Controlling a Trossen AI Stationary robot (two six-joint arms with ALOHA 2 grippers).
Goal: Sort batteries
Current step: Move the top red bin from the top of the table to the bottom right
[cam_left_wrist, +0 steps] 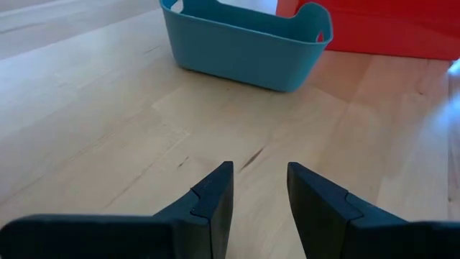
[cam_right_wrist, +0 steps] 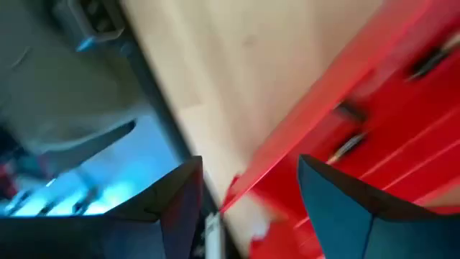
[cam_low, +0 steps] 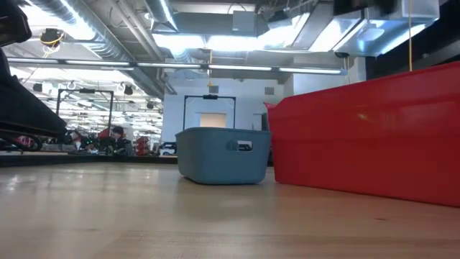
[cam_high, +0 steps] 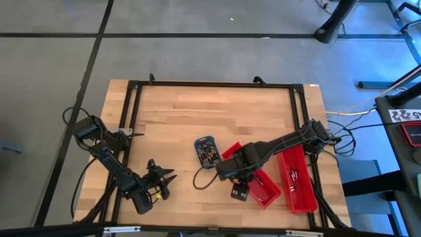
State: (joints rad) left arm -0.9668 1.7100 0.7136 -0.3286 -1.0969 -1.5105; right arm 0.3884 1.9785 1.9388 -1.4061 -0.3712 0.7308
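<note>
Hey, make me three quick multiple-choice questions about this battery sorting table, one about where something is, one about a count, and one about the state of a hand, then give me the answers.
1. Where does the small blue tray sit?
A. just left of the red bins
B. at the table's far edge
C. inside a red bin

2. How many red bins are on the table?
A. one
B. two
C. four

3. How is the right hand?
A. shut on a battery
B. shut and empty
C. open and empty

Answers:
1 A: the blue tray lies just left of the red bins.
2 B: two long bins lie side by side.
3 C: the right hand shows a gap with nothing in it, over a bin's rim.
</note>
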